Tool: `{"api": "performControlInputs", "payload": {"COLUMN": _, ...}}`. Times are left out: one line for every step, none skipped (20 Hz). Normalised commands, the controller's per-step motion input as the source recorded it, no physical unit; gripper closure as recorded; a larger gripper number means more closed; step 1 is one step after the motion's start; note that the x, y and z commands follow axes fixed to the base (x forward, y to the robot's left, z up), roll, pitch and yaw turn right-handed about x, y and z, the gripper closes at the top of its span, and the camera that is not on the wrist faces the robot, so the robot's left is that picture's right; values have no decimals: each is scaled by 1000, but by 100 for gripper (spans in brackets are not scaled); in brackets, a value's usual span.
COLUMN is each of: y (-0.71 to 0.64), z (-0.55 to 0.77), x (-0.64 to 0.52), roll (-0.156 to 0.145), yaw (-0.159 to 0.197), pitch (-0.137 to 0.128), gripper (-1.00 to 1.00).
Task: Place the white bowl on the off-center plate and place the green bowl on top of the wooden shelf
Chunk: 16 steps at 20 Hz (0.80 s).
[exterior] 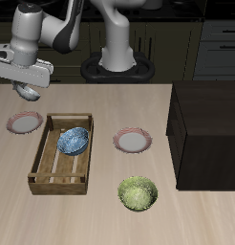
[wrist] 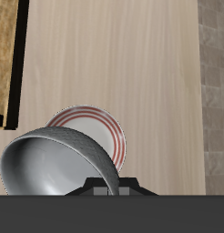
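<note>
Exterior view. The gripper (exterior: 31,88) is hanging above the worktop (exterior: 100,206), closed on the rim of the white bowl (exterior: 30,93), which is riding tilted in the air, clear of the surface. Directly beneath it is lying the off-center plate (exterior: 25,122). Beside that, toward the worktop's middle, the slatted crate (exterior: 60,153) is holding the blue-patterned bowl (exterior: 74,141); beyond the crate is sitting the second plate (exterior: 134,142). The green bowl (exterior: 138,193) is resting well away from the gripper, near the front edge, with the wooden shelf (exterior: 205,129) standing farther off again.

Wrist view. The white bowl (wrist: 55,164) is filling the space just under the gripper (wrist: 103,188), its greyish inside showing; the fingers themselves are largely hidden. The off-center plate (wrist: 109,132) is showing past the bowl's edge, below it.

Handling, as a judgement. The bowl is appearing rigid, smooth and light, likely glazed and so prone to slipping or swinging in a rim pinch. The rim is the workable hold; levelling it before release onto the plate is looking advisable.
</note>
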Motion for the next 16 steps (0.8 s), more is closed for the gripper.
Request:
{"api": "performControlInputs", "payload": {"y": -129, "z": -484, "x": 178, "roll": -53, "yaw": -14, "pitch": 80, "gripper": 100}}
{"api": "performControlInputs", "payload": {"y": 27, "z": 9, "x": -46, "roll": 0, "yaw": 0, "pitch": 0, "gripper": 100}}
{"api": "performControlInputs", "payload": {"y": -154, "z": -417, "x": 147, "roll": -49, "yaw": -22, "pitch": 56, "gripper": 100}}
{"api": "performControlInputs", "payload": {"y": -50, "z": -395, "x": 107, "roll": -24, "yaw": 0, "pitch": 72, "gripper": 100}}
{"api": "performControlInputs", "payload": {"y": 0, "z": -107, "x": 20, "roll": -20, "yaw": -1, "pitch": 18, "gripper": 100}}
{"api": "performControlInputs", "payload": {"y": 32, "z": -414, "x": 153, "roll": 8, "yaw": -6, "pitch": 66, "gripper": 100}}
{"api": "performControlInputs", "payload": {"y": 50, "z": -263, "x": 19, "roll": -11, "yaw": 10, "pitch": 47, "gripper": 100}}
{"api": "performControlInputs", "payload": {"y": 60, "z": -194, "x": 35, "roll": -9, "yaw": 27, "pitch": 12, "gripper": 100}}
{"api": "performControlInputs", "payload": {"y": 39, "z": -330, "x": 68, "roll": -24, "yaw": 17, "pitch": 44, "gripper": 100}}
{"api": "performControlInputs", "payload": {"y": -18, "z": -196, "x": 79, "roll": -29, "yaw": 28, "pitch": 5, "gripper": 100}}
{"api": "performControlInputs", "payload": {"y": 38, "z": -114, "x": 37, "roll": 10, "yaw": -31, "pitch": 24, "gripper": 100}}
{"api": "performControlInputs", "payload": {"y": -37, "z": -169, "x": 33, "roll": -41, "yaw": 7, "pitch": 25, "gripper": 100}}
{"api": "performControlInputs", "payload": {"y": 104, "z": -226, "x": 54, "roll": -3, "yaw": 62, "pitch": 11, "gripper": 100}}
{"api": "performControlInputs", "payload": {"y": 33, "z": -177, "x": 103, "roll": -32, "yaw": 26, "pitch": 1, "gripper": 100}}
{"api": "performControlInputs", "payload": {"y": -78, "z": -190, "x": 57, "roll": -26, "yaw": -32, "pitch": 33, "gripper": 100}}
{"api": "performControlInputs", "payload": {"y": 31, "z": -178, "x": 135, "roll": -26, "yaw": 19, "pitch": 16, "gripper": 100}}
